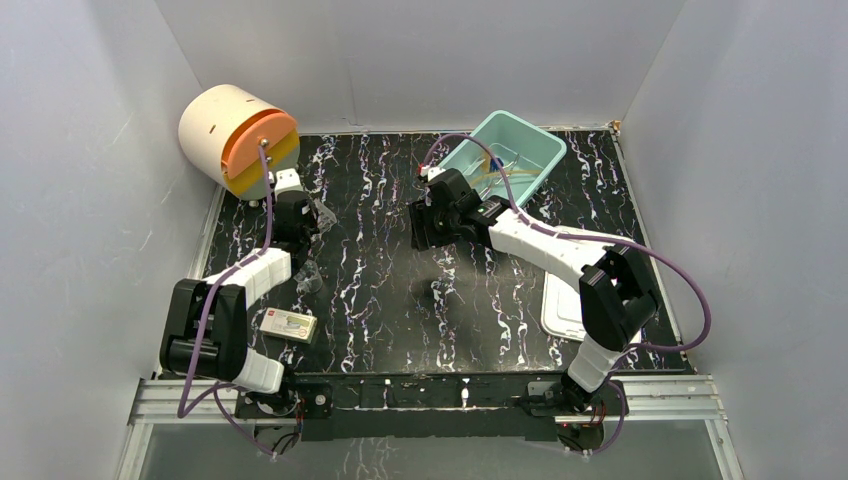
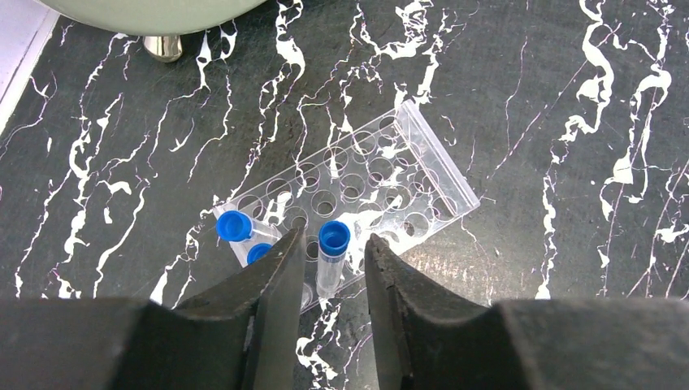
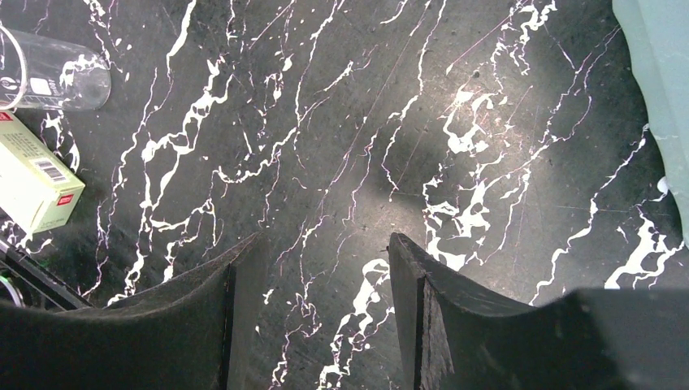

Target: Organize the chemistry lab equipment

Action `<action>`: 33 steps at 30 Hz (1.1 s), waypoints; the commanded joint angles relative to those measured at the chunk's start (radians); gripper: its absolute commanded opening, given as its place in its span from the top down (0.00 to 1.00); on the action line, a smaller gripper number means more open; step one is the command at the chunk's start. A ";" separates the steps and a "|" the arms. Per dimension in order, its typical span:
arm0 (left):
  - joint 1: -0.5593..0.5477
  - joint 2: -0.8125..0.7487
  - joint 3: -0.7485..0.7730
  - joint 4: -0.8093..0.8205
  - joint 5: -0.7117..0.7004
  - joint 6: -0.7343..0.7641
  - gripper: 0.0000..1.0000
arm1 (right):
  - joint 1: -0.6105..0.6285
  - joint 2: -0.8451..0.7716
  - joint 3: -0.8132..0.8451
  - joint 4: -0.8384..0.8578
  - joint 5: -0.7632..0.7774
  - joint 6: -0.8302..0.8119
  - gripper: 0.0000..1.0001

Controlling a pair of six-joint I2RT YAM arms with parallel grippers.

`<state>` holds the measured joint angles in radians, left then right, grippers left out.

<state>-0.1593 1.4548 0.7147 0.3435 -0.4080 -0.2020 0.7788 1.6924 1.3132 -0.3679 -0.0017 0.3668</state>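
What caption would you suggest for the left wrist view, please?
Open left end effector framing a blue-capped tube at the clear rack.

The left hand (image 2: 333,242) hangs over the black, white-veined tabletop (image 2: 552,106), its two dark fingers (image 2: 272,305) parted. Between them shows a blue-capped tube (image 2: 331,258) at the near edge of a clear rack (image 2: 382,183) that lies flat. Two more blue caps (image 2: 233,225) sit just left of it. A pale curved object (image 2: 154,12) with a metal foot (image 2: 162,47) is at top left.
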 commanded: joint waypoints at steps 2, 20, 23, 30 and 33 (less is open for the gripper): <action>0.001 -0.056 0.005 -0.007 -0.031 -0.010 0.65 | -0.004 0.014 0.050 0.016 -0.027 -0.002 0.36; 0.001 0.025 0.258 -0.335 -0.070 -0.066 0.66 | -0.004 0.012 0.028 0.034 -0.052 0.022 0.37; 0.001 0.072 0.297 -0.401 -0.063 -0.075 0.66 | -0.004 0.010 0.022 0.036 -0.053 0.026 0.37; 0.004 0.167 0.390 -0.465 -0.065 -0.086 0.63 | -0.003 0.013 0.021 0.038 -0.065 0.033 0.37; 0.004 0.195 0.401 -0.471 -0.061 -0.083 0.63 | -0.004 0.011 0.021 0.037 -0.063 0.034 0.37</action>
<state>-0.1593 1.6436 1.0698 -0.0875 -0.4530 -0.2794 0.7792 1.7103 1.3136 -0.3649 -0.0563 0.3904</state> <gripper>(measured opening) 0.366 0.632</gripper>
